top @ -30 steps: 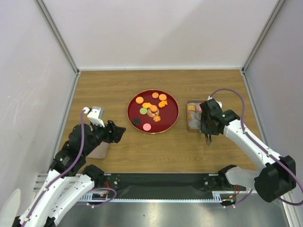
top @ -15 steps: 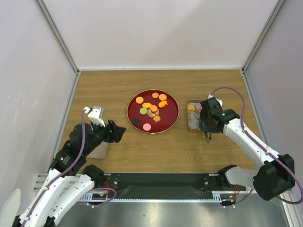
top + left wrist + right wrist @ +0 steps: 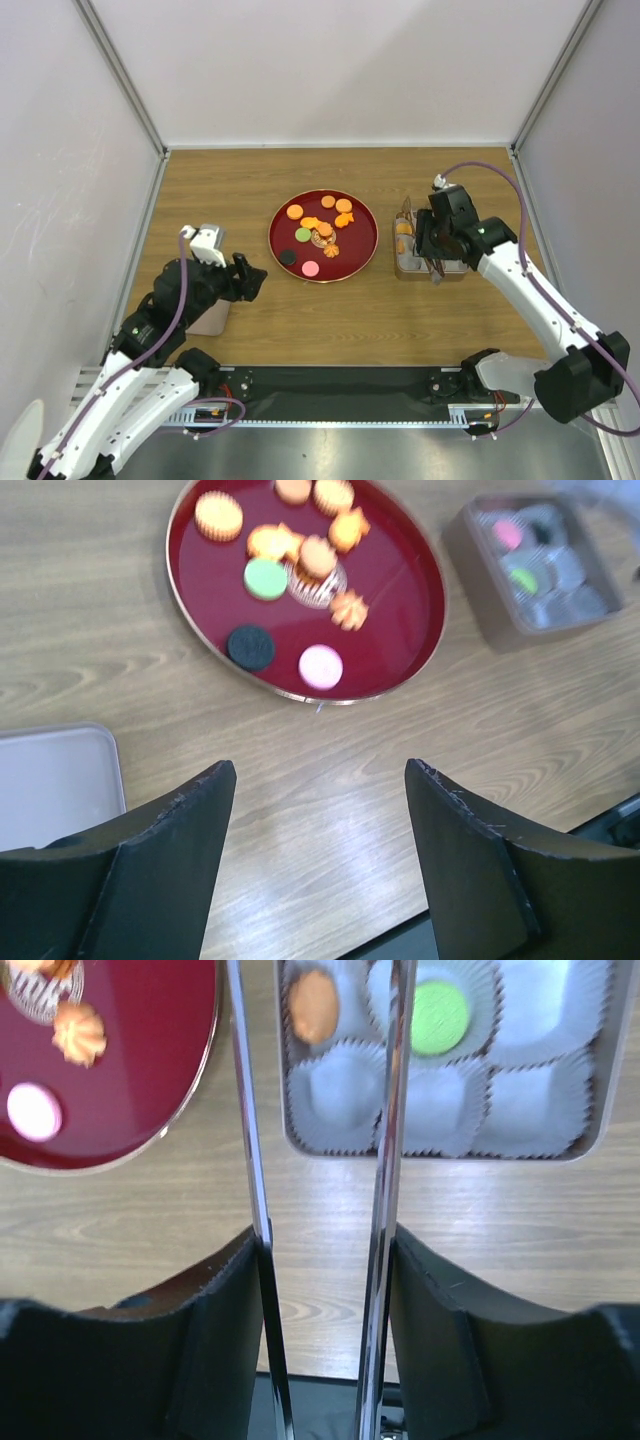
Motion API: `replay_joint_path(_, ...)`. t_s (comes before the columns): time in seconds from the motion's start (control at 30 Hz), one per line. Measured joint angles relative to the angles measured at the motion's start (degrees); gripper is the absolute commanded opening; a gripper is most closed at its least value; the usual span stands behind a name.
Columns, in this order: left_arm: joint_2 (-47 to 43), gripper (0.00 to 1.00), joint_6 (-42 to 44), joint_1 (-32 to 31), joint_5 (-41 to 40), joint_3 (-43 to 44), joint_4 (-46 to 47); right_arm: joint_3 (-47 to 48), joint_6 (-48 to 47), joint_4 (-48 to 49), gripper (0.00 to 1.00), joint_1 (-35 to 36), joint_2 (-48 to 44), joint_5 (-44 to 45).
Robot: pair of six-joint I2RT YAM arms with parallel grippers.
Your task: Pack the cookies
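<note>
1. Your right tool [image 3: 320, 1060] is hanging over the near row of the tin [image 3: 440, 1153]. Its two long thin blades are standing apart with nothing between them.
2. Your left tool [image 3: 318, 770] is hovering above the desk [image 3: 330, 860] just short of the plate [image 3: 390, 580]. Its fingers are spread wide and carrying nothing.
3. The cookies [image 3: 320, 235] left to pack are lying on the plate, between your two arms. An orange cookie [image 3: 313, 1005] and a green cookie [image 3: 440, 1017] are sitting in paper cups [image 3: 335, 1095] inside the tin, and several cups are showing bare.
4. The plate is lying to the left of your right tool, just beside the tin.
5. The pink cookie [image 3: 33, 1110] is sitting on the plate's near edge, and the black cookie [image 3: 250, 647] is lying just beside it.
6. The right arm is probably the better one for the next pick, since it is working next to the tin. The pink cookie is round, so it looks like the blades' heading matters little.
</note>
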Motion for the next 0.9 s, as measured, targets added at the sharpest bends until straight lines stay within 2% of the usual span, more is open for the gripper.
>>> replay_joint_path(0.13, -2.7, 0.75, 0.0, -0.4, 0.0, 0.0, 0.3, -3.1, 0.4, -0.1, 0.51, 1.5, -2.6, -3.4)
replay_joint_path(0.27, -2.3, 0.74, 0.0, -0.7, 0.2, 0.0, 0.4, -2.4, 0.5, -0.3, 0.51, 6.8, -1.7, -3.2)
replay_joint_path(0.5, -1.1, 0.75, 0.0, -0.9, 0.8, 0.0, 0.4, 5.0, 0.4, 0.2, 0.52, 15.1, 7.2, -2.0)
replay_joint_path(0.9, -1.0, 0.75, 0.0, -0.9, 0.7, 0.0, 0.4, 6.8, -1.7, 4.1, 0.56, 17.9, 17.7, -2.0)
